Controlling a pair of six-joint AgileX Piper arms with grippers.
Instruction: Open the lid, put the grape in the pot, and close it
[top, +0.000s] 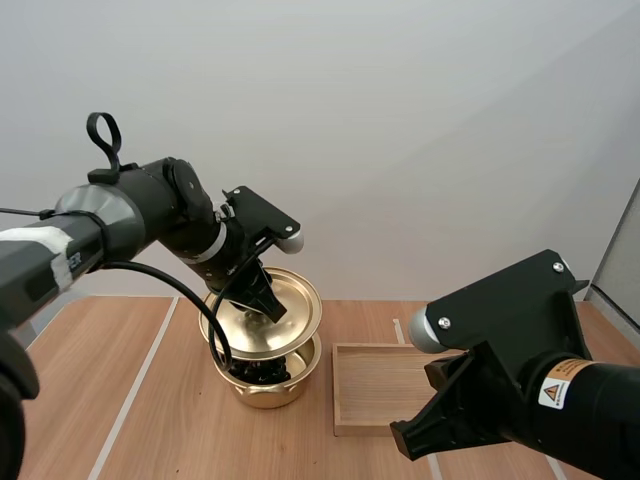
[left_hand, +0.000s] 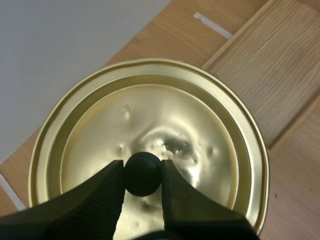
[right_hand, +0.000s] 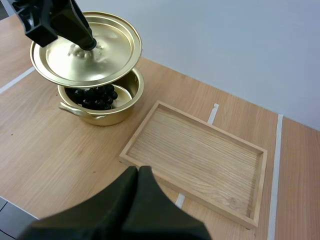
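- Lid (top: 262, 318) hangs tilted just over the pot (top: 268, 388), pinched by its black knob (left_hand: 142, 167) in the left tool (left_hand: 143, 176).
- Grapes (right_hand: 95, 97) sit inside the pot, a dark bunch peeking out under the lid.
- Right tool (right_hand: 140, 172) is clenched on nothing, fingers together in one wedge, hovering over the near edge of the wooden tray (right_hand: 192, 116).
- Tray's on the worktop (right_hand: 60, 160) just beside the pot.

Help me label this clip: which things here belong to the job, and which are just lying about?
In the job: lid, gripped by the left tool; pot; grapes inside it.
Lying about: wooden tray.
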